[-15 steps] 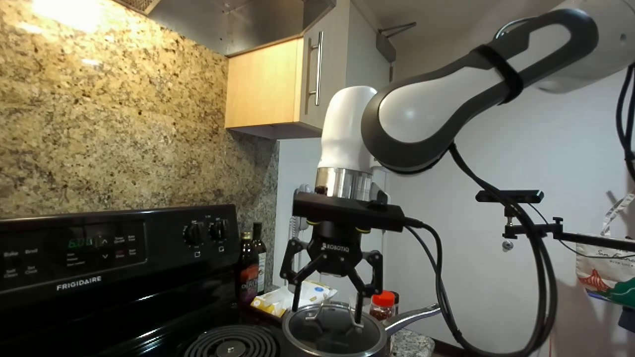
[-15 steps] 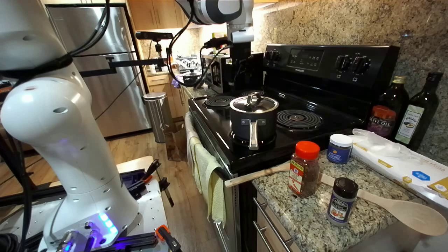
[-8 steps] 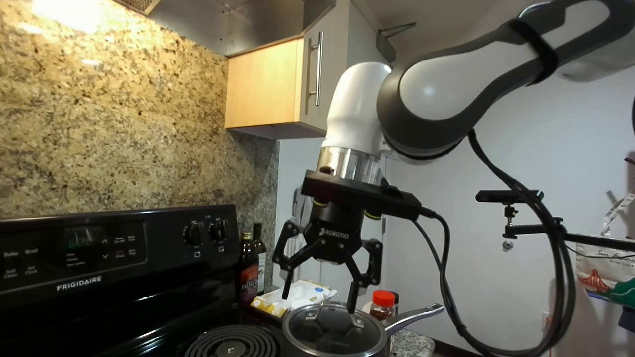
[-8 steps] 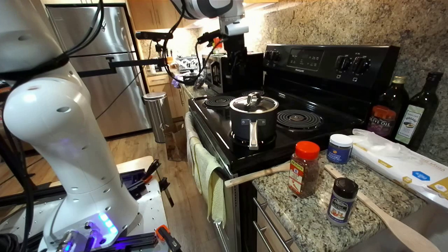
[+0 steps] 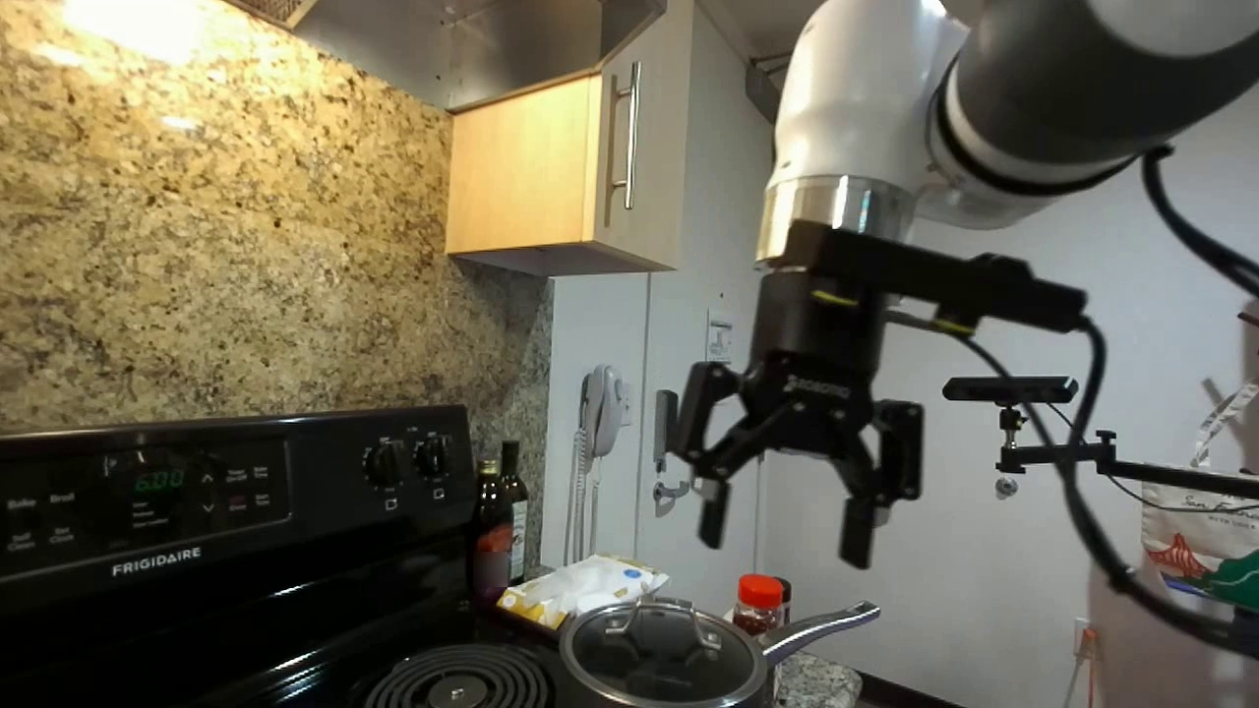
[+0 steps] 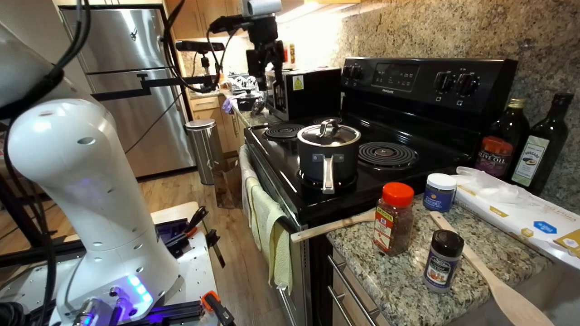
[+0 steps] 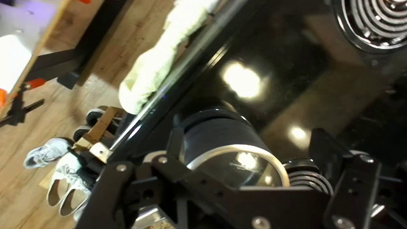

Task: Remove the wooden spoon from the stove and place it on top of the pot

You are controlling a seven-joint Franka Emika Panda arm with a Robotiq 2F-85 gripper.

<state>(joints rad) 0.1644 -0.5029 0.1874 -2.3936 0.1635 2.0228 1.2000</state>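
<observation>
The steel-rimmed pot (image 6: 328, 158) with glass lid stands on a front burner of the black stove (image 6: 426, 99); it also shows in an exterior view (image 5: 669, 654) and the wrist view (image 7: 222, 135). Its lid holds nothing visible. A pale wooden spoon (image 6: 509, 296) lies on the counter beside the stove, its bowl end cut off by the frame. A second pale wooden handle (image 6: 335, 227) sticks out past the counter edge near the stove corner, partly hidden by a red-capped jar. My gripper (image 5: 784, 541) is open and empty, above and apart from the pot.
On the counter stand the red-capped jar (image 6: 393, 222), a black-capped jar (image 6: 444, 265) and a white-lidded jar (image 6: 439, 197). A white package (image 6: 516, 208) and oil bottles (image 6: 539, 149) stand behind. Towels (image 6: 272, 226) hang at the stove front. A microwave (image 6: 312, 97) stands beyond the stove.
My gripper has risen and moved away from above the pot lid, staying open. The wooden spoon on the counter has turned, its bowl end now lower in view. The pot has not moved.
</observation>
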